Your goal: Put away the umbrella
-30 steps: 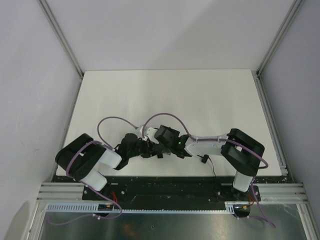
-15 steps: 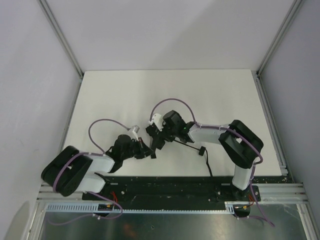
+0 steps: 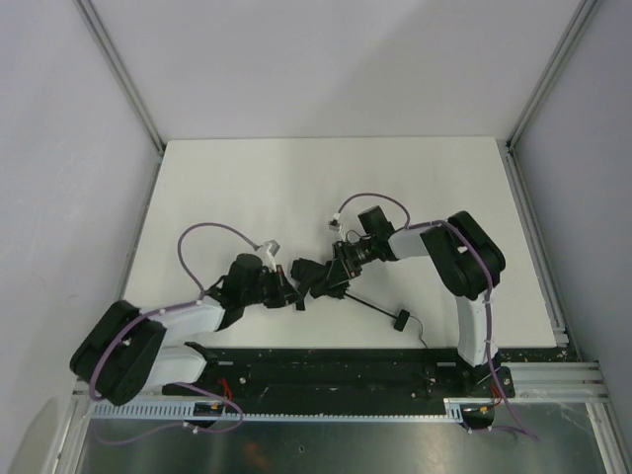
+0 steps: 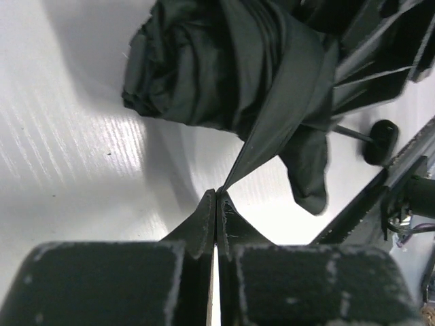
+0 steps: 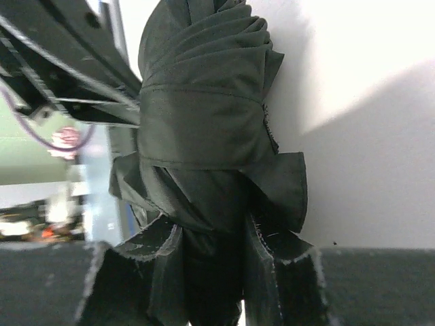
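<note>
The umbrella (image 3: 318, 276) is a black bundle of folded fabric lying at the table's near middle. Its slim shaft runs right to the small handle (image 3: 403, 319). My left gripper (image 3: 293, 296) sits just left of the bundle. In the left wrist view it (image 4: 219, 197) is shut on a thin flap of fabric pulled taut from the canopy (image 4: 224, 68). My right gripper (image 3: 338, 271) comes in from the right. In the right wrist view it (image 5: 214, 241) is shut on the bunched umbrella (image 5: 204, 122), fabric filling the gap between the fingers (image 5: 272, 261).
The white table (image 3: 296, 188) stretches back behind the arms. Aluminium frame posts (image 3: 523, 197) line its sides and a black rail (image 3: 326, 360) runs along the near edge, close to the handle and its cord (image 3: 421, 336). Purple cables (image 3: 202, 242) loop above both wrists.
The right gripper has closed on the umbrella's canopy and its wrist has turned sharply. The left arm has drawn its elbow left while keeping its pinch.
</note>
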You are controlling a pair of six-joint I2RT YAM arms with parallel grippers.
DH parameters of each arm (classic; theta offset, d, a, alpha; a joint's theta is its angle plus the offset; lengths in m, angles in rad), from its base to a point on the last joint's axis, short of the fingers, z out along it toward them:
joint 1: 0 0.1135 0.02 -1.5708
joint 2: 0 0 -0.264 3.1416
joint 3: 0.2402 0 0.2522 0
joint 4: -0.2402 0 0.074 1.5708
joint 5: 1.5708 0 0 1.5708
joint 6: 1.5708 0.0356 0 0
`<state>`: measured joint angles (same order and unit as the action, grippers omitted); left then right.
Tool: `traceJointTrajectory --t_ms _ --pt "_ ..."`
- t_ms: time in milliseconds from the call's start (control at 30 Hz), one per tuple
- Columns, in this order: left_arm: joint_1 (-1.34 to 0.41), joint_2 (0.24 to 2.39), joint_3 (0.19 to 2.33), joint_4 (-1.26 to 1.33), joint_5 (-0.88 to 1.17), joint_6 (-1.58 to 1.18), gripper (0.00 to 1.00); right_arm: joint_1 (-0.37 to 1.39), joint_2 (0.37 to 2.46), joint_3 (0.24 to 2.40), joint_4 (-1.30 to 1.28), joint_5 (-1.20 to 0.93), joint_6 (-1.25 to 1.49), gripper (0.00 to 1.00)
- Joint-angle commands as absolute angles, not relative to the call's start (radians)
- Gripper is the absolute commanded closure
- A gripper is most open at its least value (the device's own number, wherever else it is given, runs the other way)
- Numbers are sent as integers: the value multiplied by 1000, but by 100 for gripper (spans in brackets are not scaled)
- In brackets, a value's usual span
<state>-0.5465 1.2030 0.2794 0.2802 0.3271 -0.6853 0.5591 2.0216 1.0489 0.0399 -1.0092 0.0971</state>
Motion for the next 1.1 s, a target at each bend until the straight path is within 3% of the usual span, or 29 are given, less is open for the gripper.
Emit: traceJointTrajectory --t_ms 0,200,433,667,867,1067 --pt "-544 1316 290 233 282 -633 100 524 2151 1016 52 -1104 331 100" --pt "-546 1420 250 307 244 -627 100 537 2148 1017 -55 -888 273 99" --pt "-545 1490 227 368 249 -636 100 581 2030 1018 -170 -612 181 55" --pt "-546 1511 225 390 260 -644 100 577 1861 1019 -229 -516 108 28" --pt "-545 1509 224 403 269 -648 100 594 1725 1018 -252 -467 67 20" --pt "-545 1488 214 403 271 -648 100 764 1553 1019 -282 -181 8 13"
